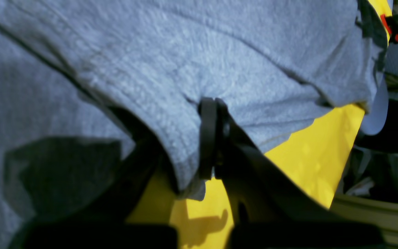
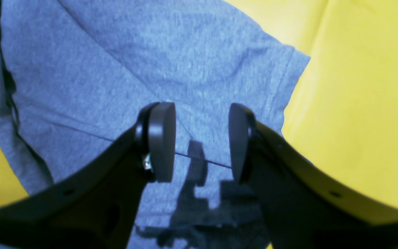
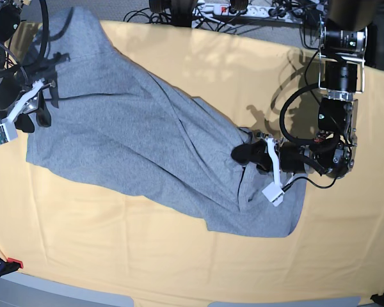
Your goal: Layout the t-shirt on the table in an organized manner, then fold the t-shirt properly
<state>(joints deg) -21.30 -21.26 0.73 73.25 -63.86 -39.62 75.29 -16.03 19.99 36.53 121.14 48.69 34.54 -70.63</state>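
Note:
The heather-grey t-shirt (image 3: 147, 147) lies plain side up on the yellow-orange table (image 3: 179, 256), stretched diagonally from the far left to the near right; no lettering shows. My left gripper (image 3: 244, 153) is shut on a raised fold of the shirt near its right end; in the left wrist view the gripper (image 1: 213, 138) pinches the grey fabric (image 1: 219, 62) above the table cloth (image 1: 316, 155). My right gripper (image 3: 38, 114) is open at the shirt's left end. In the right wrist view the gripper (image 2: 202, 141) hovers over a sleeve (image 2: 192, 69), holding nothing.
Cables and a power strip (image 3: 243, 9) run along the table's far edge. The left arm's column (image 3: 342, 64) stands at the far right. A red-and-black clamp (image 3: 9, 263) sits at the near left corner. The table's front edge (image 3: 179, 302) is near.

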